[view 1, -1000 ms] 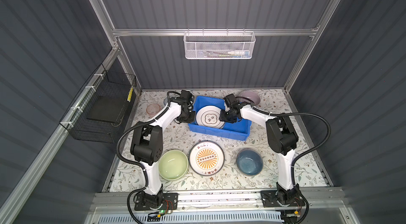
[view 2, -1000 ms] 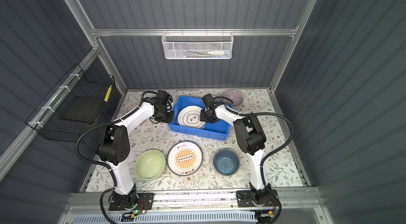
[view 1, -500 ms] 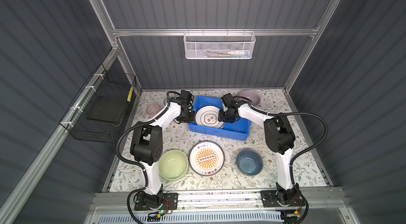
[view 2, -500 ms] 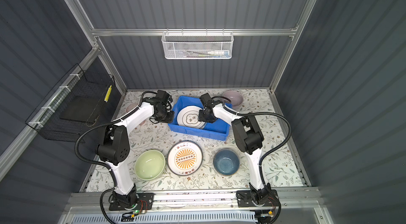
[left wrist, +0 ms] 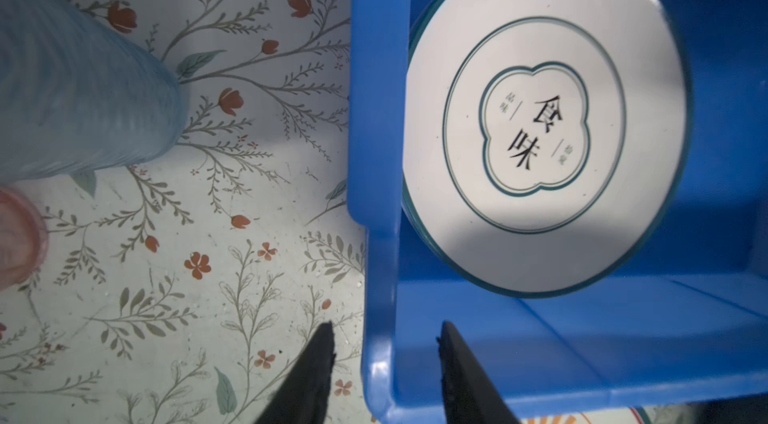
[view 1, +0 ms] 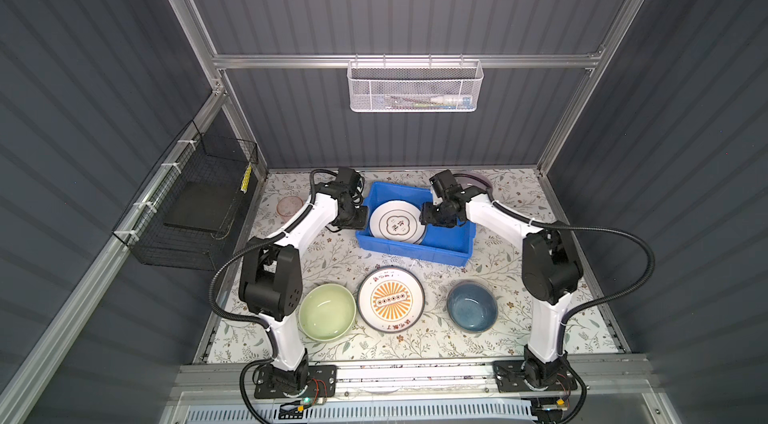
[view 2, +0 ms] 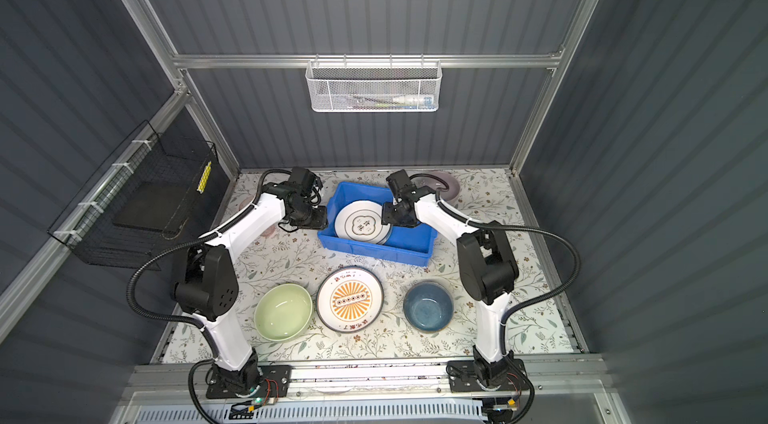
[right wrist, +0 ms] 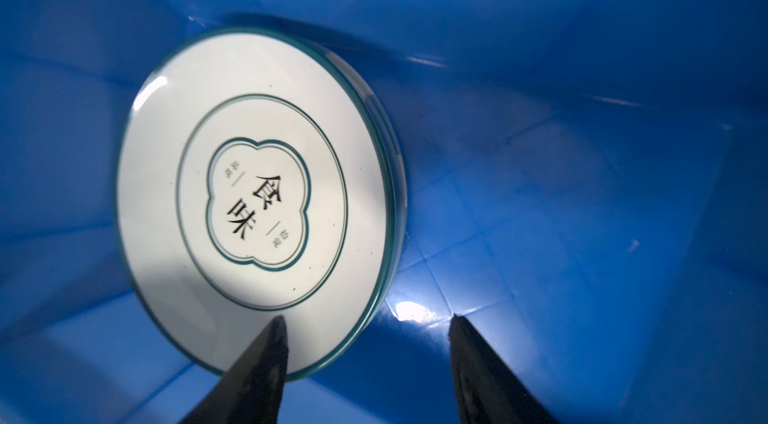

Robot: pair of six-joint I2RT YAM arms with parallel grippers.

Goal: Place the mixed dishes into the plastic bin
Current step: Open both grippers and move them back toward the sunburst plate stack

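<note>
In both top views your plate (view 1: pixel 394 221) is lying inside the bin (view 1: pixel 449 239), toward its nine o'clock end. The bin is sitting at twelve o'clock on the table (view 1: pixel 519 318). The left gripper (view 1: pixel 360 216) is waiting at the bin's nine o'clock wall, and the right gripper (view 1: pixel 426 214) is hovering at the plate's three o'clock edge. A green bowl (view 1: pixel 327 311), an orange plate (view 1: pixel 391 299) and a blue bowl (view 1: pixel 472 305) are still waiting along six o'clock, with a pink cup (view 1: pixel 289 205) at ten. The orange plate's rim lettering is too small to read.

In the left wrist view, the left gripper (left wrist: pixel 386 325), which was pinching the bin (left wrist: pixel 376 110) a second ago, is now standing apart. One finger is outside the wall and one inside, with the rim between them. A blue cup (left wrist: pixel 83 81) is standing nearby on the table.

In the right wrist view, the right gripper (right wrist: pixel 369 318) is spreading wider than before. One tip is over the plate (right wrist: pixel 249 201) and the other over the bin floor, clamping nothing. I am judging this plate delivered and both arms free for the next dish. Its centre is showing 食味 in black; the smaller characters beside it are unreadable.
</note>
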